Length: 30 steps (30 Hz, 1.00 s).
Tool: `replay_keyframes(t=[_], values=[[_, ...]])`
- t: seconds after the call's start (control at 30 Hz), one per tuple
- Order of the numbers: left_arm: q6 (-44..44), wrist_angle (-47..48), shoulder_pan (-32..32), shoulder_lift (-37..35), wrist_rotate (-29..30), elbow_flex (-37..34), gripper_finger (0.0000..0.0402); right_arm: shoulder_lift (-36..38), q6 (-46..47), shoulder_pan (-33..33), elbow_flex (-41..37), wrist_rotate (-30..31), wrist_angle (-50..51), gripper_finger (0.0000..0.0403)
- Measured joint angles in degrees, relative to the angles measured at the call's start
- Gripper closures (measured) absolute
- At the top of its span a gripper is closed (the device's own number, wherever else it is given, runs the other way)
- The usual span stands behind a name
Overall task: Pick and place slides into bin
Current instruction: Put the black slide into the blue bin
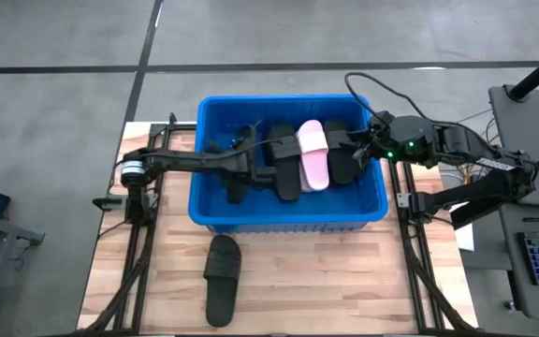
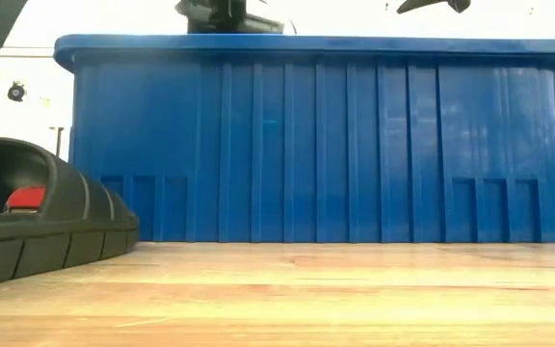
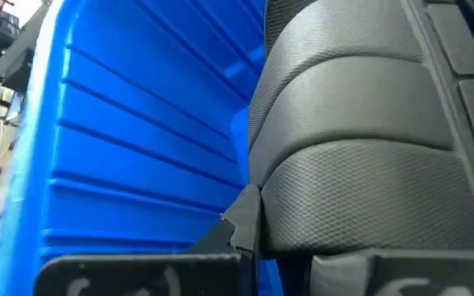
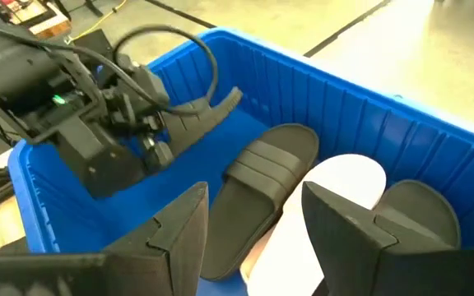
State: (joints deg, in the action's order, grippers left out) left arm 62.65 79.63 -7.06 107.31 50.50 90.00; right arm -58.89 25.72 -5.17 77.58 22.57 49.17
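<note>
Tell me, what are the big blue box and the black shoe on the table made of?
The bin looks like hard molded plastic: its walls have straight ribs and a slightly shiny surface. The black slide on the wooden table looks like matte foam or rubber, dull and ridged, though the pictures cannot settle which.

The bright blue ribbed bin [image 1: 215,208] sits on my counter [image 1: 344,281], toward its far edge. Inside it lie several slides: a pale pink one [image 1: 313,154] lengthwise in the middle, with matte black ones beside it on either side [image 1: 286,168] [image 1: 341,150]. One more black slide [image 1: 222,277] lies flat on the counter just in front of the bin.
</note>
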Motion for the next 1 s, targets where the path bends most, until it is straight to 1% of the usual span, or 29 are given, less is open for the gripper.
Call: replay_keyframes(t=[0.13,0.37,0.4,0.47,0.57,0.67,0.73,0.83,0.93,1.0], values=[[0.04,0.03,-1.99,2.47,-0.05,0.42,0.0398,-0.02,-0.74,0.00,0.00,0.00,-0.11,0.0216],[-0.08,-0.46,-7.05,4.50,-1.01,0.09,0.0393,-0.09,-0.44,0.00,0.00,-0.04,-0.11,0.0216],[-0.71,-1.07,-7.78,4.69,-1.78,0.08,0.0388,-0.09,-0.44,0.00,0.00,-0.07,-0.11,0.0216],[-3.27,-1.79,-9.34,4.74,-5.18,-0.03,0.0370,-0.08,-0.44,0.00,0.00,-0.10,-0.11,0.0216],[-5.12,-3.67,-11.67,4.87,-10.45,-0.41,0.0331,-0.04,-0.46,0.00,0.00,-0.52,-0.11,0.0216],[-5.86,-4.94,-13.25,4.59,-12.10,-0.44,0.0278,-0.02,-0.72,0.02,0.00,-0.59,-0.05,0.0216],[-8.10,-6.49,-13.89,4.30,-12.63,-0.46,0.0239,-0.02,-1.88,0.02,-0.02,-0.66,-0.07,0.0216],[-14.53,-10.35,-14.37,4.30,-13.95,0.46,0.0179,-0.02,-3.45,0.02,0.00,-0.68,-0.05,0.0216],[-25.61,-13.40,-14.43,4.30,-19.43,2.37,0.0126,-0.04,-3.91,0.02,0.00,-0.68,-0.02,0.0216],[-30.26,-15.39,-14.37,4.30,-22.86,3.62,0.0097,-0.04,-3.94,0.00,0.00,-0.66,-0.02,0.0216]])
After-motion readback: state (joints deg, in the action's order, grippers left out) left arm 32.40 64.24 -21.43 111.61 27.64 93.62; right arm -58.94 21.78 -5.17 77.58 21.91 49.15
